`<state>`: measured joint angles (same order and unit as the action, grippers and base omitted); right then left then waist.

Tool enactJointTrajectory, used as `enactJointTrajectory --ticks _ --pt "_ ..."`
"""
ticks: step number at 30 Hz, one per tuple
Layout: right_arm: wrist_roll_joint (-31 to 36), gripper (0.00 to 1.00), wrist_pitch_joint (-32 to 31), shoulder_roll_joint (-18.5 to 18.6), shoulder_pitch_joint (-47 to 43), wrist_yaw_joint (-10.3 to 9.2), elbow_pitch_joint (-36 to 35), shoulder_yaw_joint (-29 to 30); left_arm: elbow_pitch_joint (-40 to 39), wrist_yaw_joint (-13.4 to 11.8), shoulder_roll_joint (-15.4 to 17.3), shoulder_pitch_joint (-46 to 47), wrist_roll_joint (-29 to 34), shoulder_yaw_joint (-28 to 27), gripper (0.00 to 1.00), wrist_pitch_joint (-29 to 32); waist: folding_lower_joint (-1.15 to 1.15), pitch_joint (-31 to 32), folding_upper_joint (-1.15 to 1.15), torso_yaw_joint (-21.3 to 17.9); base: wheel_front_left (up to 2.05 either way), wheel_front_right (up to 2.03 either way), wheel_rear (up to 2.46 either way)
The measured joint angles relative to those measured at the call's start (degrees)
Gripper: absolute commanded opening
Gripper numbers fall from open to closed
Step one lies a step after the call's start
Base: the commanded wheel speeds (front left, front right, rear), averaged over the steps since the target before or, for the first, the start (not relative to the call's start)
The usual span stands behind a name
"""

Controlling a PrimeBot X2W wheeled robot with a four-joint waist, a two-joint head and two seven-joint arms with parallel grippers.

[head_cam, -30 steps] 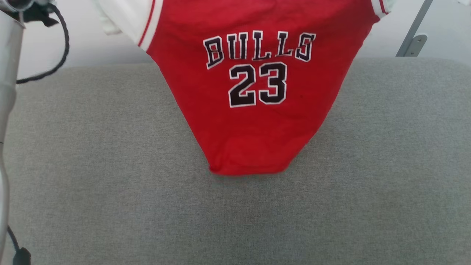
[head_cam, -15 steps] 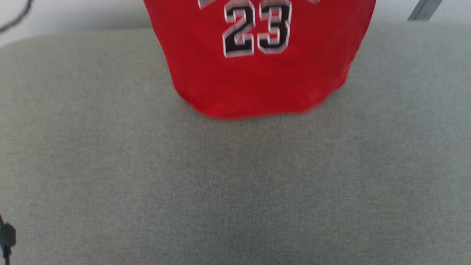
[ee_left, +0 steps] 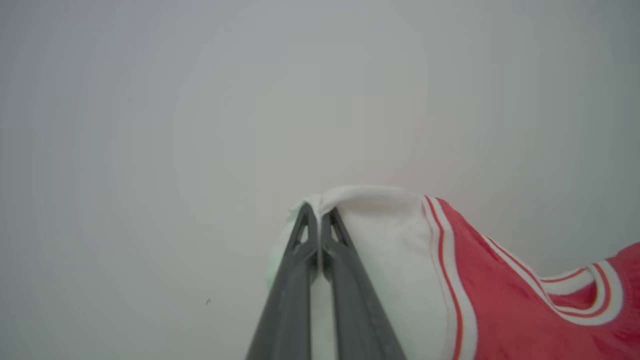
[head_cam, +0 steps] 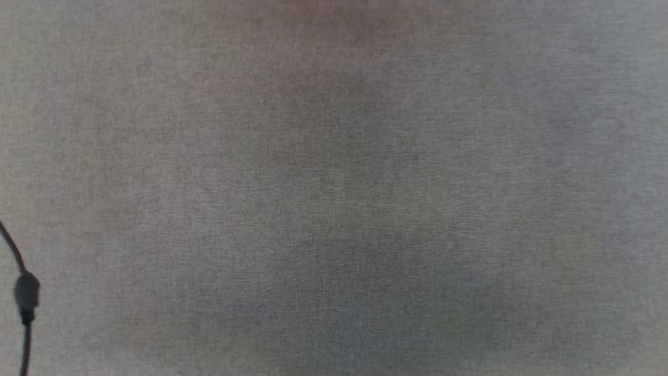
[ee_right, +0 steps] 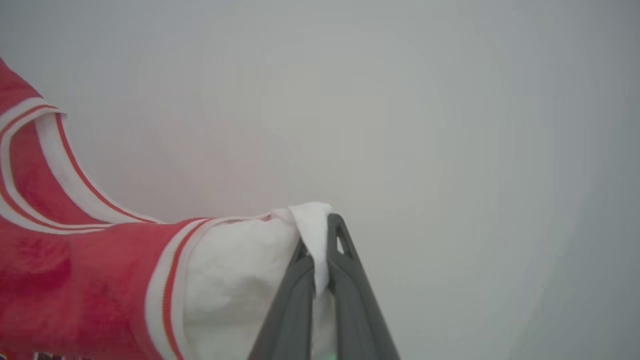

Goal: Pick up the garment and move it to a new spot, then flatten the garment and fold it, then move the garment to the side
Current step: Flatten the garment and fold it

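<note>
The garment [ee_left: 500, 300], a red jersey with white sleeves and red-and-white striped trim, hangs stretched between my two grippers. In the left wrist view my left gripper [ee_left: 319, 212] is shut on the edge of one white sleeve. In the right wrist view my right gripper [ee_right: 320, 225] is shut on the other white sleeve, with the garment [ee_right: 75, 280] and its collar trim running off to the left. Both grippers point at a plain pale wall. The head view looks down at the grey fabric surface [head_cam: 334, 188] with a faint reddish tint near its top edge.
A black cable with a small plug [head_cam: 25, 292] hangs at the left edge of the head view. The grey fabric surface spreads flat across that view.
The head view has swung down, so the hanging garment slid up and out of the picture; the grey surface now covers the frame.
</note>
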<state>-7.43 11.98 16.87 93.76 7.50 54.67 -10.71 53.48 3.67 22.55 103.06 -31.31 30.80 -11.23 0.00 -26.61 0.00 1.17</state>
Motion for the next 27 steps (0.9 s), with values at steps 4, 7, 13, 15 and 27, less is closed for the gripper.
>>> enactJointTrajectory --ticks 4,7,13,15,27 --pt "0.4 0.00 0.9 -1.6 -0.7 0.00 5.6 -1.9 5.1 1.5 -1.0 -2.3 -0.1 0.9 0.00 -1.9 0.00 -0.6 0.00 0.8 0.00 0.00 0.00" --pt "-0.8 0.00 1.2 -2.3 -3.3 0.00 8.6 -4.1 8.6 2.4 -1.5 -5.7 -0.6 1.7 0.00 -2.4 0.00 -0.3 0.00 1.0 0.00 0.00 0.00" --pt "-9.6 0.00 -2.8 -4.0 -9.7 0.01 9.7 -10.1 13.4 3.6 -3.3 -12.3 -3.7 3.8 0.00 3.4 0.00 1.5 0.00 1.3 0.00 0.00 0.00" --pt "-13.8 0.00 -5.1 -3.8 -12.5 0.00 8.0 -12.3 12.9 3.6 -3.7 -14.7 -6.2 4.9 0.00 8.4 0.00 2.4 0.00 1.4 0.00 0.00 0.00" --pt "-33.7 0.00 -20.0 8.3 -31.3 0.00 -12.4 -24.6 -2.2 3.7 3.3 -33.6 -21.3 10.6 0.00 29.2 0.00 8.3 0.00 2.4 0.00 0.00 0.00"
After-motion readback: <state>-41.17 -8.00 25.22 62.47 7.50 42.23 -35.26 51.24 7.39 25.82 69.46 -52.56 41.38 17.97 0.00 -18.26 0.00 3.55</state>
